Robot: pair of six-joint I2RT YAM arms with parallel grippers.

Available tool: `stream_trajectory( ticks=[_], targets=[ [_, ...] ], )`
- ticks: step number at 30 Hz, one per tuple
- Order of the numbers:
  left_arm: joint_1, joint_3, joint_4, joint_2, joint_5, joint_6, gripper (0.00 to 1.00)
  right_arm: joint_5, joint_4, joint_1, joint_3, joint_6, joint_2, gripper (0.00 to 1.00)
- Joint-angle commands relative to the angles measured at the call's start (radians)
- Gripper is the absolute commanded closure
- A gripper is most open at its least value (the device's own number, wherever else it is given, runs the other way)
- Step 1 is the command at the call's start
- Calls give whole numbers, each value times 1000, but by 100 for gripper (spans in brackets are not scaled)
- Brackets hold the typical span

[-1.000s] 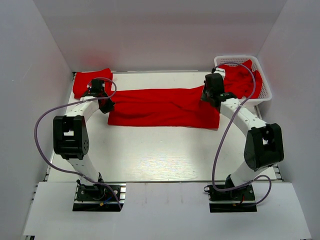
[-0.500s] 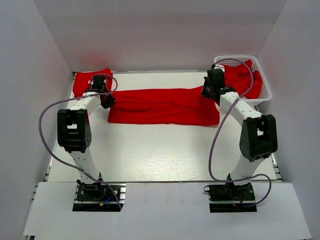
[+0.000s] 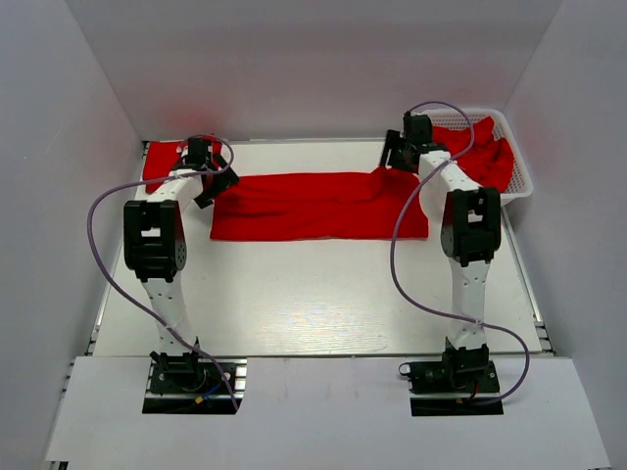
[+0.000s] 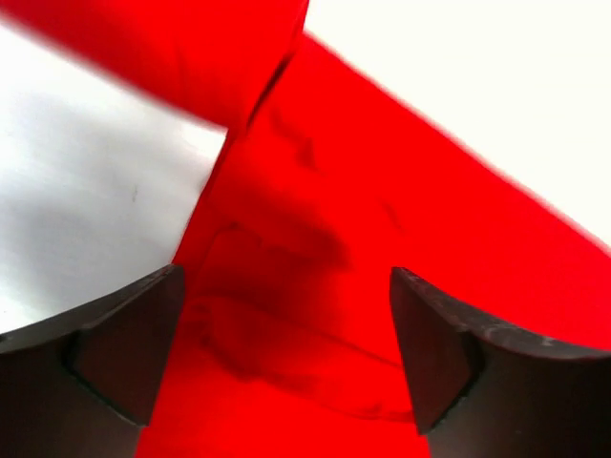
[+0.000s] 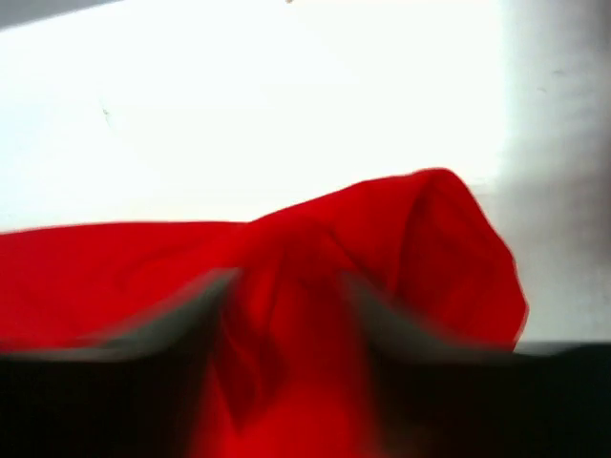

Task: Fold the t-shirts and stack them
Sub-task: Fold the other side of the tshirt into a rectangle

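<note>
Left jaws stand wide apart and hold nothing, poised just over the left end of the long shirt [image 3: 318, 206], which lies as a flat band across the far half of the worktop [image 3: 313, 294]. Right jaws sit at that shirt's raised right end with red cloth between blurred fingers [image 5: 167, 320], and they are opening to let it go. We note a second shirt [image 3: 159, 166] folded in the far left corner and more red cloth [image 3: 490, 157] in the basket [image 3: 521, 188] at far right.
</note>
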Motion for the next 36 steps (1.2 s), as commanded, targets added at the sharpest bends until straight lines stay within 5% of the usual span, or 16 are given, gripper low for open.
stream_trajectory(
  ticks=[1,9,14,36],
  targets=[
    [7,68,-58,-32,-43,0,0,-144,-81,-14,111,-32,12,10],
    [-4,5,-49,-175,-29,60,0,-211,-47,-11,-151,-76,-213,10],
    [-4,-50,8,-195,110,106,0,-332,-7,-5,-306,-67,-324,10],
    [-13,-330,117,-295,264,140,0,-468,159,75,-184,16,-26,10]
  ],
)
